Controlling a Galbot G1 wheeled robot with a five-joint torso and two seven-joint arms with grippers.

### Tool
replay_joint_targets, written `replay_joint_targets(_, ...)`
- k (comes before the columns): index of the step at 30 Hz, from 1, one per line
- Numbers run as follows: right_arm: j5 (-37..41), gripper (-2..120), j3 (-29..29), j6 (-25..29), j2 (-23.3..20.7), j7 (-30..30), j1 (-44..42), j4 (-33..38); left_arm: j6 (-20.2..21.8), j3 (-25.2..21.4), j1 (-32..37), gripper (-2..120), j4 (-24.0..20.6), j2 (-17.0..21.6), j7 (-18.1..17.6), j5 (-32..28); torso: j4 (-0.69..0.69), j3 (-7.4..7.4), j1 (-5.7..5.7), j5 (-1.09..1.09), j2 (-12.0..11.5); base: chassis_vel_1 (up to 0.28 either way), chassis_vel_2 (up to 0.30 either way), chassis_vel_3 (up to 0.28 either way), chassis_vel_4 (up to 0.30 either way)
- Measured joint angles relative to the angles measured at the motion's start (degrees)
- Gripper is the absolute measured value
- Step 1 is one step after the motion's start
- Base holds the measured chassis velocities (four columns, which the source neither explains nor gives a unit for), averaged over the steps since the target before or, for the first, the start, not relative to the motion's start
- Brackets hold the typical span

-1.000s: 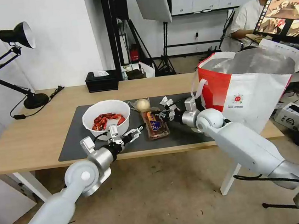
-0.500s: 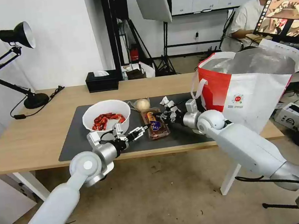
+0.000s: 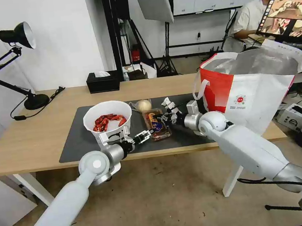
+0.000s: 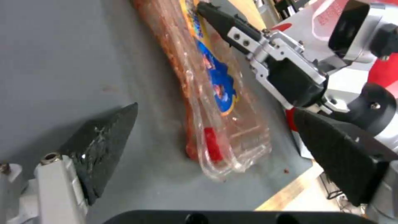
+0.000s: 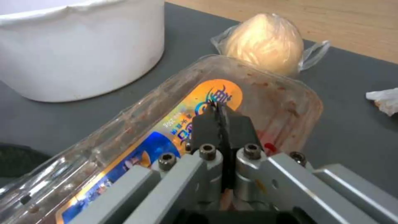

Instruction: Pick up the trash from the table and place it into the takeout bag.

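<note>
The clamshell box [image 3: 156,125] lies flat on the grey mat [image 3: 76,140] of the table [image 3: 28,140], between the white bowl [image 3: 107,118] of red shells and the takeout bag [image 3: 252,84], with the wrapped bun [image 3: 143,106] just beyond its far end and a crumpled tissue [image 5: 383,99] a little to one side of the bun. The right gripper [image 3: 165,114] rests over the lid with its two dark fingers pressed together, tips on the orange part of the sticker, pinching nothing that can be seen. The left gripper [image 3: 139,137] sits low at the near end of the box, fingers spread wide on either side of that end without touching it. The box looks like thin clear plastic: probably very light, springy and easy to crush, and likely slick where red sauce smears the inside. A squeeze across the broad lid would probably just buckle it; the stiffer crimped rim at the near end or along a long side seems the better place to take hold, kept level so the leftover bits stay in. The bun looks soft and light, its loose wrap giving an easy pinch. The bowl looks rigid but heavier and apt to spill. The lid sticker is orange and blue with stylised writing and small print too blurred to read; the bag bears a small round red logo [image 3: 240,99] with tiny text beneath, also unreadable.
</note>
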Motion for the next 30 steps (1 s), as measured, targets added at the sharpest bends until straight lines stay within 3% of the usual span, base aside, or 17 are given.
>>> replay_joint_targets(17,0.18,0,0.46,-0.14,-0.51,0.29,-0.55,1.42,-0.05,3.4,-3.09,100,2.22,-1.63,-1.07,0.27,-0.01,0.0,0.0,0.0,0.0,0.0,0.0,0.0,0.0)
replay_joint_targets(21,0.21,0,0.5,-0.19,-0.49,0.41,-0.6,1.66,-0.14,3.46,-2.9,92,2.08,-1.48,-1.61,0.59,0.0,-0.01,0.0,0.0,0.0,0.0,0.0,0.0,0.0)
replay_joint_targets(23,0.22,0,0.53,-0.23,-0.42,0.48,-0.63,1.8,-0.27,3.45,-2.7,80,2.01,-1.47,-2.27,0.73,0.0,-0.01,0.0,0.0,0.0,0.0,0.0,0.0,0.0)
replay_joint_targets(30,0.31,0,0.59,-0.31,-0.38,0.57,-0.65,2.05,-0.34,3.41,-2.29,57,1.99,-1.36,-2.88,1.23,0.0,-0.01,0.0,-0.01,0.0,0.0,0.0,0.0,0.0)
